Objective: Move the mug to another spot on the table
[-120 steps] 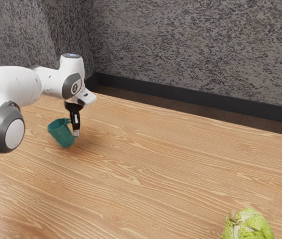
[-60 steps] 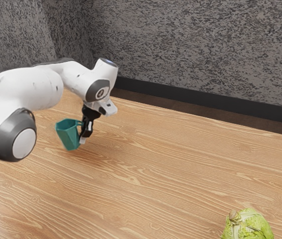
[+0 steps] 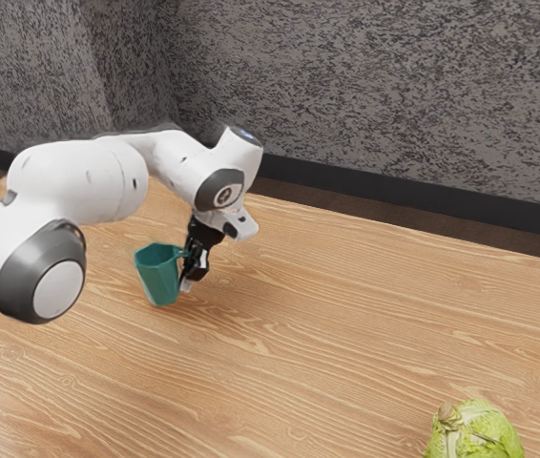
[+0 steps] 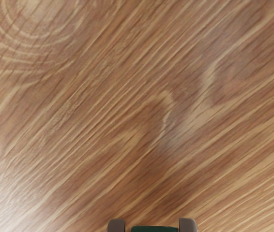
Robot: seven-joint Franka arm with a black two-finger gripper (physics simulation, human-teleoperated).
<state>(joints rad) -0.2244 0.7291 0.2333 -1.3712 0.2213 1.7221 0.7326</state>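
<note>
One teal mug [image 3: 160, 272], tilted over the wooden table [image 3: 346, 315], is pinched by its handle between the gripper's [image 3: 192, 277] fingers, its body hanging to the exterior view's left of them, a cabbage [image 3: 473, 431] well apart.

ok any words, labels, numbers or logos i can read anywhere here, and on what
None: no readable text, number or sign in either view.
The green mug held in the tool is plain.
The white arm carries no lettering that I can see.
The wooden table, the speckled wall and the cabbage have no labels.
</note>
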